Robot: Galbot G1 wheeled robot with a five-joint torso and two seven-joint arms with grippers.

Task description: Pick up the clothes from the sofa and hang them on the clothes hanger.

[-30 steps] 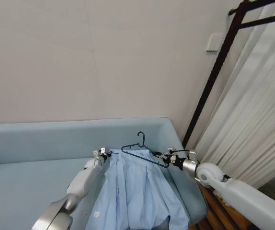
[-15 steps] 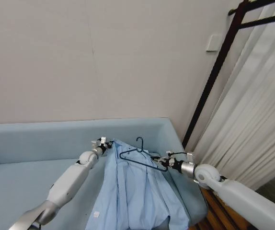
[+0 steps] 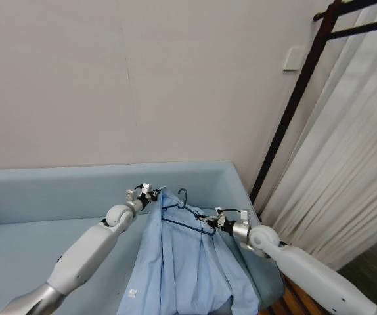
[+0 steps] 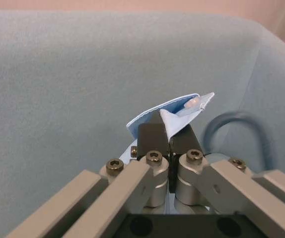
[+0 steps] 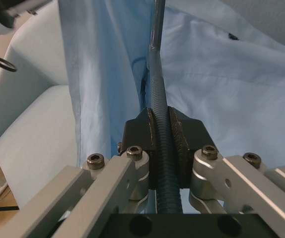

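A light blue shirt (image 3: 182, 262) hangs lifted over the blue sofa (image 3: 37, 197), its lower part draped on the seat. My left gripper (image 3: 154, 195) is shut on the shirt's collar edge (image 4: 175, 111), holding it up near the sofa back. My right gripper (image 3: 209, 222) is shut on the shoulder bar of a dark hanger (image 3: 187, 213), whose ribbed bar (image 5: 157, 104) runs between the pads. The hanger's hook (image 3: 181, 195) stands close beside the lifted collar. In the right wrist view the shirt fabric (image 5: 222, 84) lies just behind the hanger.
A dark clothes rack pole (image 3: 293, 98) slants up at the right, with white curtains (image 3: 346, 164) behind it. The sofa's right armrest (image 3: 257, 259) lies under my right arm. A plain wall (image 3: 110, 79) rises behind the sofa.
My left gripper has risen and moved right with the collar. My right gripper has carried the hanger left, so the hook now sits beside the collar.
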